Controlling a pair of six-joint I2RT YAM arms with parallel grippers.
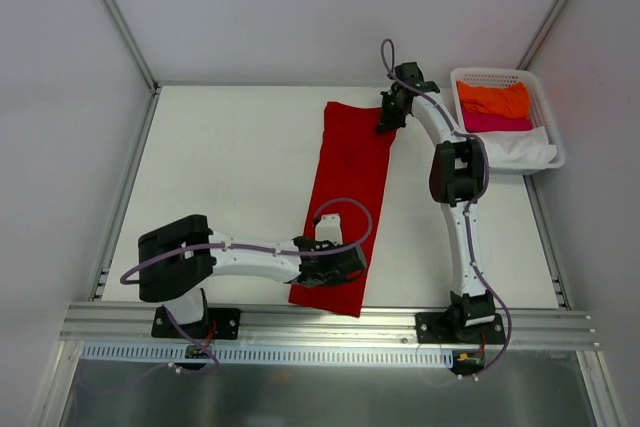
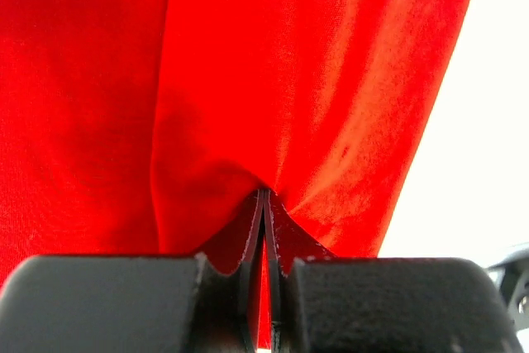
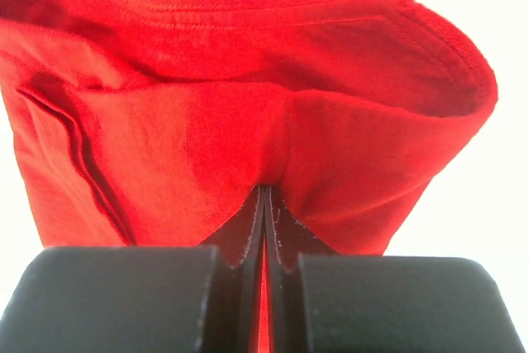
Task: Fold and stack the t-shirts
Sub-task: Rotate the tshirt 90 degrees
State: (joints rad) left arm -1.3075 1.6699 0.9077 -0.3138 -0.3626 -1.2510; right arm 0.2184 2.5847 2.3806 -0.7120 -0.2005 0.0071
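Left pincer [image 2: 264, 196], mine: clamped on red t-shirt [image 1: 345, 187], at the end farthest from the lattice basket [image 1: 490, 71]. Right pincer [image 3: 264, 192]: pinching the end nearest that basket. Shirt lies as a long strip on the surface [image 1: 220, 167].

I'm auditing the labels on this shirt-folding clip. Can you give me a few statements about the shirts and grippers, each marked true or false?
1. The left gripper is shut on the near end of the red t-shirt. True.
2. The right gripper hangs open above the basket. False: it is shut on the far end of the red t-shirt.
3. The orange t-shirt lies in the basket, next to the magenta t-shirt. True.
4. The red t-shirt is crumpled in a heap. False: it lies on the table as a long narrow strip.
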